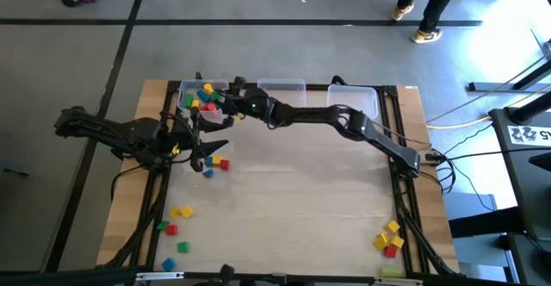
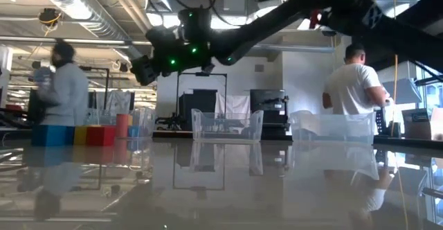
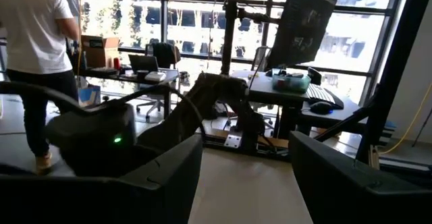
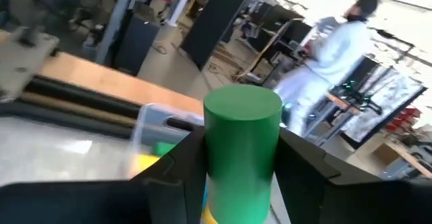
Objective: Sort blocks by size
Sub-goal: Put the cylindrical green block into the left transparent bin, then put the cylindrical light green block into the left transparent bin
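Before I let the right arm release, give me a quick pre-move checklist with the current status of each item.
1. Right gripper shut on the green cylinder block: ok, the cylinder stands upright between its fingers.
2. Right gripper over the leftmost clear plastic bin, which holds mixed coloured blocks: ok in the high view.
3. Height above that bin's rim: cannot tell.
4. Left gripper open and empty: ok.
5. Left arm clear of the right arm: ok, it sits at the table's left edge, though close to that bin.
6. Middle clear plastic bin and right clear plastic bin unobstructed: no, the right arm reaches across their front edges.
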